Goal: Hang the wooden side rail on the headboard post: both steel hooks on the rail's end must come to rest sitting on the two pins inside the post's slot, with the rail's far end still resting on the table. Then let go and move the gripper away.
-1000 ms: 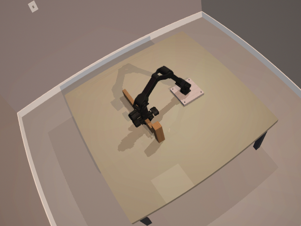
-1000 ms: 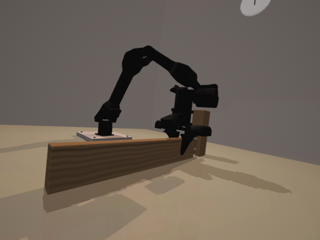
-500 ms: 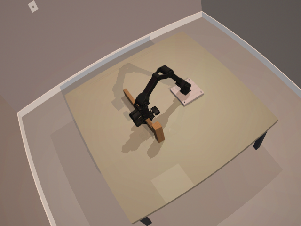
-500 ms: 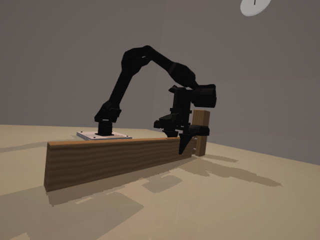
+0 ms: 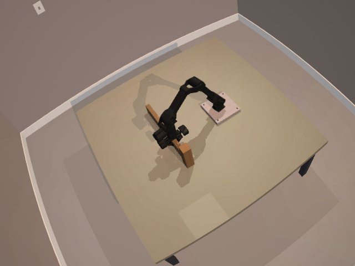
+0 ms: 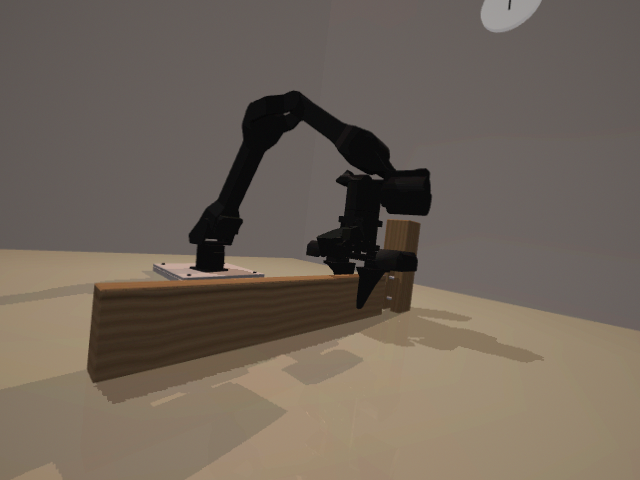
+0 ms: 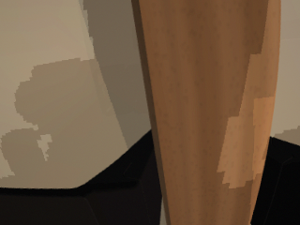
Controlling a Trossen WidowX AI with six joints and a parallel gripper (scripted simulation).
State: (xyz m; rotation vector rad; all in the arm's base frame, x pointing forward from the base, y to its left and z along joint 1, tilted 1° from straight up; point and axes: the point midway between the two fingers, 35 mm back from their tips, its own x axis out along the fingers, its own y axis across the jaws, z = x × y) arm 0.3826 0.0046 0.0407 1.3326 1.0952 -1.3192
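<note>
The wooden side rail [image 5: 151, 112] [image 6: 222, 315] [image 7: 202, 56] stands on its long narrow edge, its far end apparently resting on the table. Its other end faces the upright headboard post [image 5: 187, 157] [image 6: 400, 240], close beside it. Two small light metal pieces show between rail end and post in the exterior view; I cannot tell whether the hooks sit on the pins. My gripper [image 6: 350, 289] [image 7: 187, 130] points down and is shut on the rail near its post end, one finger on each side. In the top view the arm hides the fingers.
The arm's pale base plate [image 5: 229, 113] [image 6: 168, 268] is bolted to the table [image 5: 258, 148] [image 6: 465, 413], off to one side of the rail. The post rises above the rail's top, close to my gripper. Shadows of the arm fall around the rail and post.
</note>
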